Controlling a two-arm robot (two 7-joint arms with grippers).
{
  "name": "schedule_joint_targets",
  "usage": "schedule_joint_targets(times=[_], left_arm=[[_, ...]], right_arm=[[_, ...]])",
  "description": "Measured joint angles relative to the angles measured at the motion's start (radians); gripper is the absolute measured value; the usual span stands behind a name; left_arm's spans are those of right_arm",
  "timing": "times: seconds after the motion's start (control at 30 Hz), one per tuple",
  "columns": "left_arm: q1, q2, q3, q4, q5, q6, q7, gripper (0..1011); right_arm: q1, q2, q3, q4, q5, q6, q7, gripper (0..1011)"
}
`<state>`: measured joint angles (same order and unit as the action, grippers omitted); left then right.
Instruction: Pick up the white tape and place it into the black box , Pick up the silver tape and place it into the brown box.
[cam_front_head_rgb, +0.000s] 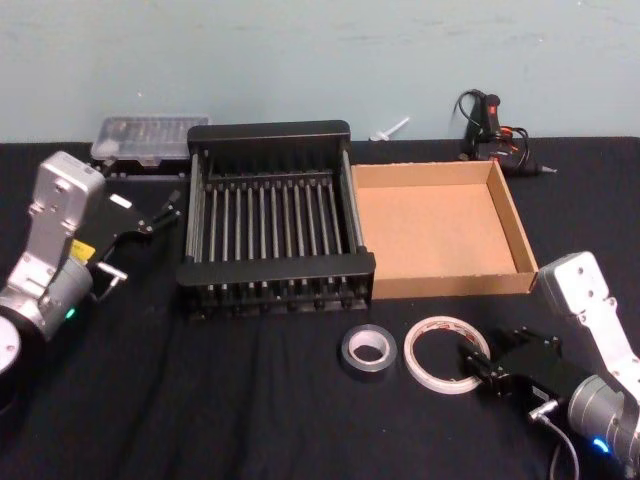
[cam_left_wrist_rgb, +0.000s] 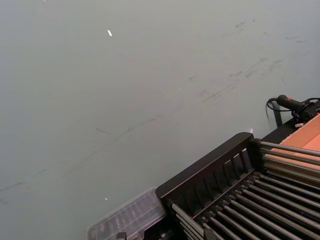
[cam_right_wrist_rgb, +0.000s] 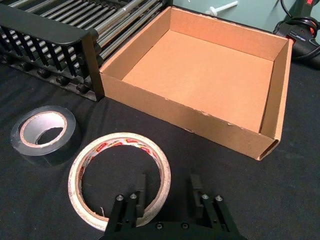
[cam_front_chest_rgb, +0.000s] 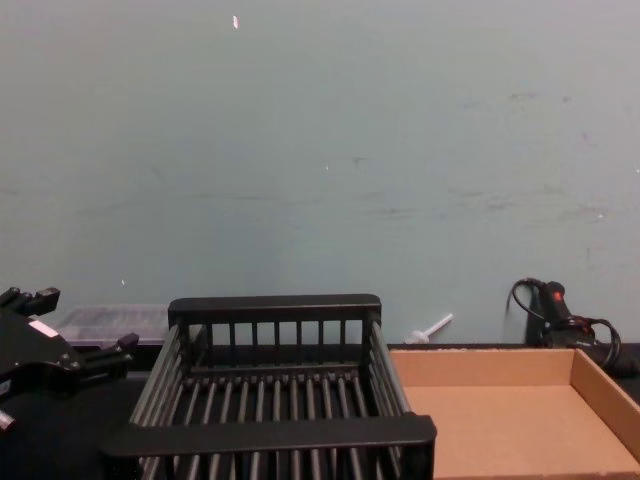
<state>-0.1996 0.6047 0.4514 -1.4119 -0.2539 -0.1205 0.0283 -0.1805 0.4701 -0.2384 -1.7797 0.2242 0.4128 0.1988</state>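
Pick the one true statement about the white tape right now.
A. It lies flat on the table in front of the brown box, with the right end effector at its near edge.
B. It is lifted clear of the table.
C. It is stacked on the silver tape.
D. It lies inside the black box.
A: the white tape lies flat on the black table in front of the brown box, beside the silver tape, with the partly open right end effector at its near rim.

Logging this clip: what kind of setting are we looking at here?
Probably a lab or workshop bench set up for robot trials: a table under a black cloth against a plain pale green wall, with a clear parts case and what looks like a glue gun at the back edge.
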Motion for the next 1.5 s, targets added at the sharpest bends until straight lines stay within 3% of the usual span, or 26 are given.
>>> schedule_joint_targets(times=[0.37,0.6,0.97,1.5], left_arm=[[0.000,0.000,0.000,0.000,0.000,0.000,0.000,1001],[0.000,0.000,0.000,0.000,0.000,0.000,0.000,1001],[0.000,0.000,0.000,0.000,0.000,0.000,0.000,1001],[0.000,0.000,0.000,0.000,0.000,0.000,0.000,1001]], right_arm=[[0.000,0.000,0.000,0.000,0.001,0.000,-0.001,207],[0.000,0.000,0.000,0.000,0.001,0.000,-0.001,99],[-0.001,-0.002,0.005,0.000,0.001,-0.001,0.004,87],[-0.018,0.001,0.080,-0.061,0.001,-0.070,0.068,87]])
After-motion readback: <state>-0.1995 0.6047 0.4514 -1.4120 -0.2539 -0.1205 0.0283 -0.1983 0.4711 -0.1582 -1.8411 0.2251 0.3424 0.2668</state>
